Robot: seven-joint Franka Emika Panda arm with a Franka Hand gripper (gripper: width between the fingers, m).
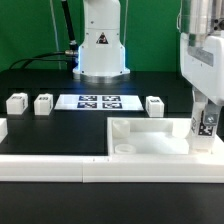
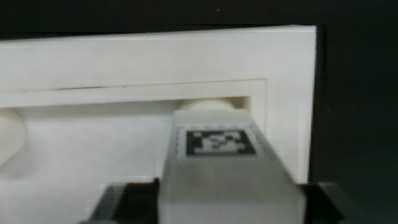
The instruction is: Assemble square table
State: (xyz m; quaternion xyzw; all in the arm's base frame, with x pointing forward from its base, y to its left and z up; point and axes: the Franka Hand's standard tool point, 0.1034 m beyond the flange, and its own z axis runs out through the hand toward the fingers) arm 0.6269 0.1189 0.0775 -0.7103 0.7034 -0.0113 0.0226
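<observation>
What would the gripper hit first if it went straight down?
The leg held in the gripper would meet the tabletop first, seemingly its floor near a corner; depth is unclear.

Black table [image 1: 60, 135], matte and plain. The square tabletop [image 1: 150, 132] is plain white all over, rim included. 3 loose legs [image 1: 43, 103] are white, each with a small black-and-white tag face too small to read. The marker board [image 1: 97, 101] is white, printed with several black-and-white square tags. The border rail [image 1: 50, 168] is plain white. The robot base [image 1: 101, 45] is white with a dark triangular mark. The gripper [image 1: 205, 132] has a white body and dark fingers [image 2: 125, 205]. The gripped leg [image 2: 217, 142] is pale grey-white with blocky black-and-white tags on at least 2 faces.
</observation>
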